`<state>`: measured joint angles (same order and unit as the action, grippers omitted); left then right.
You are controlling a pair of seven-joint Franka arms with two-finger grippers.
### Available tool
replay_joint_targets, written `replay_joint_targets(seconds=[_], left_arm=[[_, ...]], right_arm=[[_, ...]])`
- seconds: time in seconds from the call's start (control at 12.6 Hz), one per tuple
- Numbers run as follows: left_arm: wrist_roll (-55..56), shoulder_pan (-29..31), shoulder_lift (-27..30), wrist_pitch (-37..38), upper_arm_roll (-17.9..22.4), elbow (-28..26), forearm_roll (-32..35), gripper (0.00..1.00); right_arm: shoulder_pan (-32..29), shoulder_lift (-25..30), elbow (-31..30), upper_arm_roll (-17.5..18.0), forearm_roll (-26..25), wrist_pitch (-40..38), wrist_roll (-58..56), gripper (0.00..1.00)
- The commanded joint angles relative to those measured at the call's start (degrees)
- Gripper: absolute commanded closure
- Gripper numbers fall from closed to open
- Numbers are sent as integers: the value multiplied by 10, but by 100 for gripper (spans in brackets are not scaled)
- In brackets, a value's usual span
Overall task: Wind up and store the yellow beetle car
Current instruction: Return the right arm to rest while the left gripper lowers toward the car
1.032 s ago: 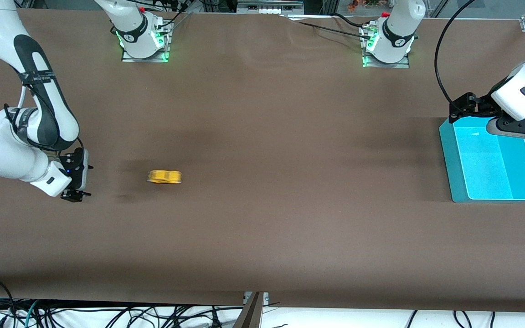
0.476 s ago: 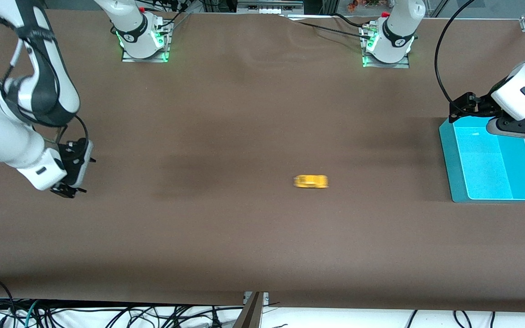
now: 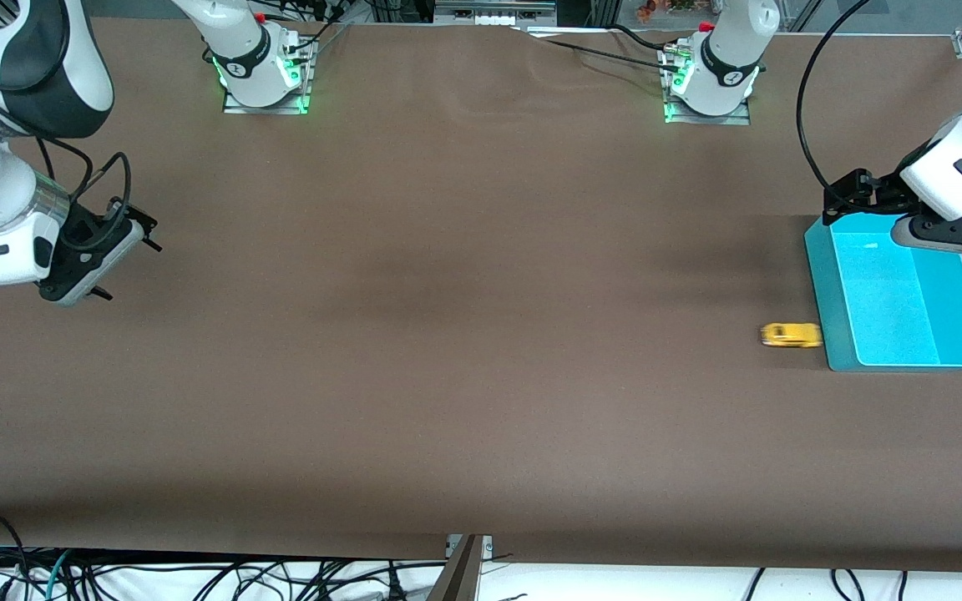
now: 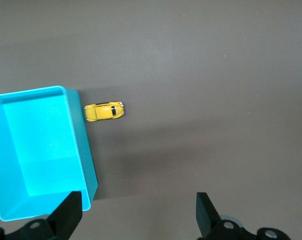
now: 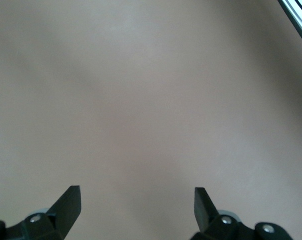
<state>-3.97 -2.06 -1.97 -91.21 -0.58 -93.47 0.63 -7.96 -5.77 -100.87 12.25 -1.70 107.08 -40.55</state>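
Observation:
The yellow beetle car stands on the brown table, touching the outer wall of the teal bin at the left arm's end. In the left wrist view the car has its nose against the bin. My left gripper hovers open over the bin's corner farthest from the front camera, with nothing between its fingers; its midpoint lies over bare table. My right gripper hangs open and empty over bare table at the right arm's end.
The bin's inside holds nothing. The two arm bases stand along the table edge farthest from the front camera. A black cable loops above the table near the left arm. Loose cables hang below the front edge.
The car has rolled across the table from the right arm's end to the bin's wall. My right gripper has risen and drawn back toward the bases. The left arm has not moved.

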Motion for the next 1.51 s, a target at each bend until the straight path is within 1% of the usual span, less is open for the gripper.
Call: replay_joint_targets(seconds=[0.0, 0.24, 0.4, 0.56, 0.71, 0.87, 1.11, 1.27, 1.43], left_arm=[[5, -2, -6, 11, 0, 15, 12, 0], [-2, -3, -8, 11, 0, 14, 11, 0], [-9, -1, -28, 12, 1, 14, 11, 0], [-127, 1, -45, 10, 1, 15, 11, 0], [-208, 10, -67, 6, 4, 15, 11, 0], [-298, 32, -96, -4, 4, 15, 11, 0], [-548, 69, -165, -56, 4, 6, 10, 0], [-678, 86, -216, -98, 4, 3, 10, 0], [-798, 98, -254, -155, 3, -1, 10, 0]], right_arm=[[14, 45, -11, -1, 8, -30, 157, 0], [29, 67, 1, -6, 8, -54, 318, 0], [29, 77, 4, -16, 11, -72, 356, 0], [29, 94, 10, -32, 48, -99, 363, 0], [29, 104, 16, -43, 49, -121, 364, 0], [27, 99, 43, -43, 49, -143, 365, 0], [27, 98, 45, -42, 42, -144, 366, 0], [26, 91, 45, -44, 42, -139, 363, 0], [24, 87, 55, -44, 40, -142, 363, 0]])
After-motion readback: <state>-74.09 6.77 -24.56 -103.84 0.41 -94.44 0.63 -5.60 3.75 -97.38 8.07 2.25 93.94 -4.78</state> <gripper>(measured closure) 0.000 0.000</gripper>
